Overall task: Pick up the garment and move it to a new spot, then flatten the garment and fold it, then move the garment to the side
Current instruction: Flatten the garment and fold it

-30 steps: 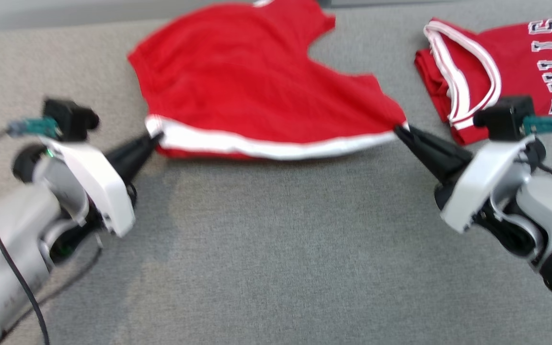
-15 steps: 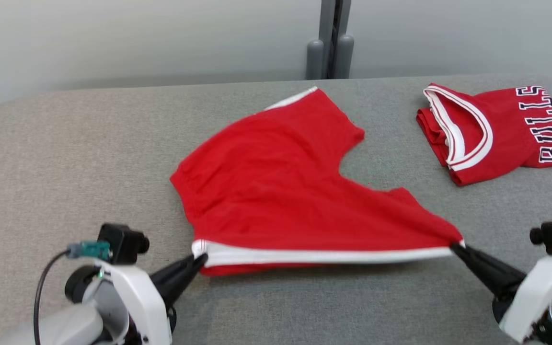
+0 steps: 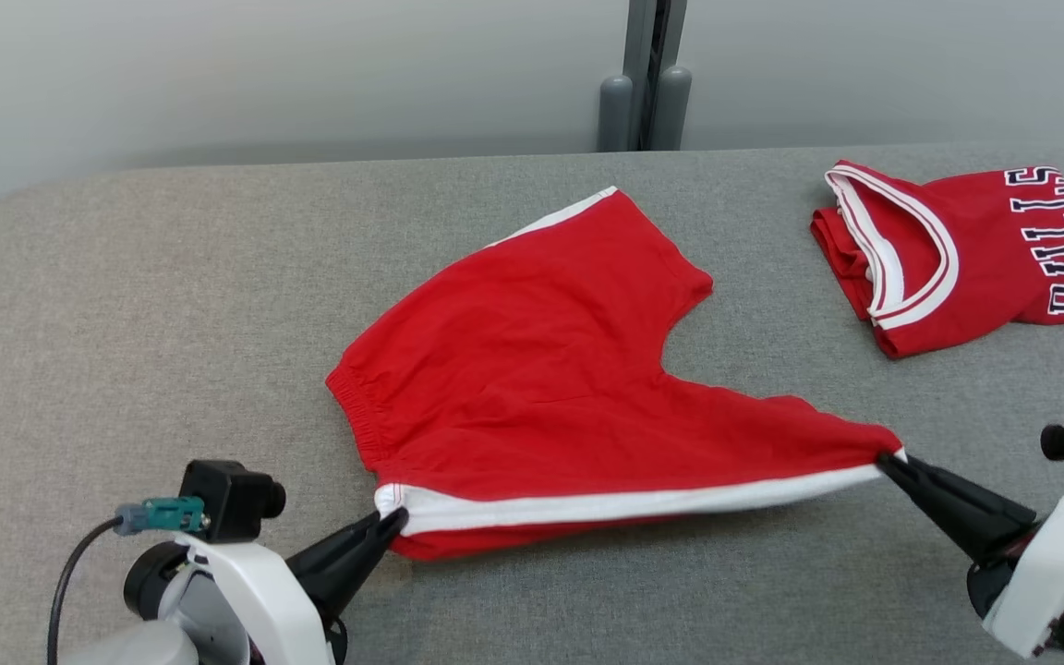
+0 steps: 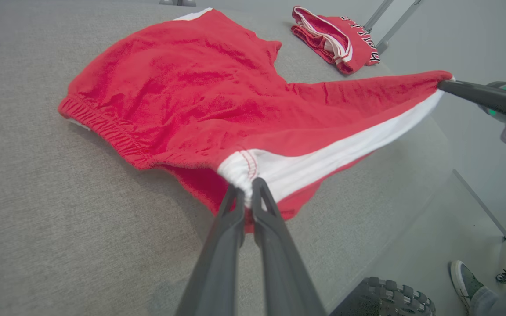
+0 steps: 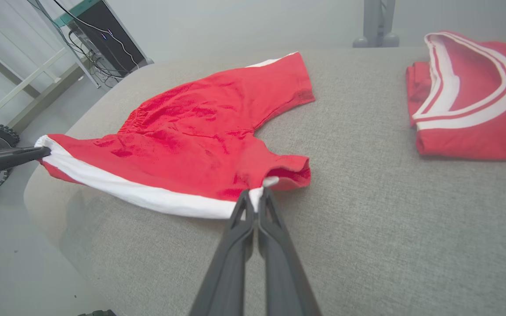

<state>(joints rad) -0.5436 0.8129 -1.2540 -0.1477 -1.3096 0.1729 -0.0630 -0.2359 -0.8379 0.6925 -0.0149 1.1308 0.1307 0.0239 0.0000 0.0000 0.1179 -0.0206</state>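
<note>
The garment (image 3: 957, 268), a red jersey with white-striped trim and "BULLS" lettering, lies folded at the table's far right, apart from both grippers; it also shows as the garment (image 4: 336, 37) and the garment (image 5: 468, 109). Red shorts (image 3: 541, 369) with a white side stripe are stretched between my grippers. My left gripper (image 3: 393, 522) is shut on the waistband corner of the shorts (image 4: 182, 87). My right gripper (image 3: 888, 459) is shut on the leg-hem corner of the shorts (image 5: 200, 123). The near edge is lifted above the table while the rest lies flat.
The grey fabric table (image 3: 172, 277) has a rounded left end and open surface in front of the shorts. A grey post (image 3: 647, 102) stands behind it. A person's shoe (image 4: 464, 276) and a wheel (image 4: 389, 298) are on the floor beside the table. A rack with cables (image 5: 99, 39) stands off the table's left end.
The head camera has tilted up, so the whole picture shifted down. Both grippers keep their hold on the shorts' corners, and the shorts stay stretched between them.
</note>
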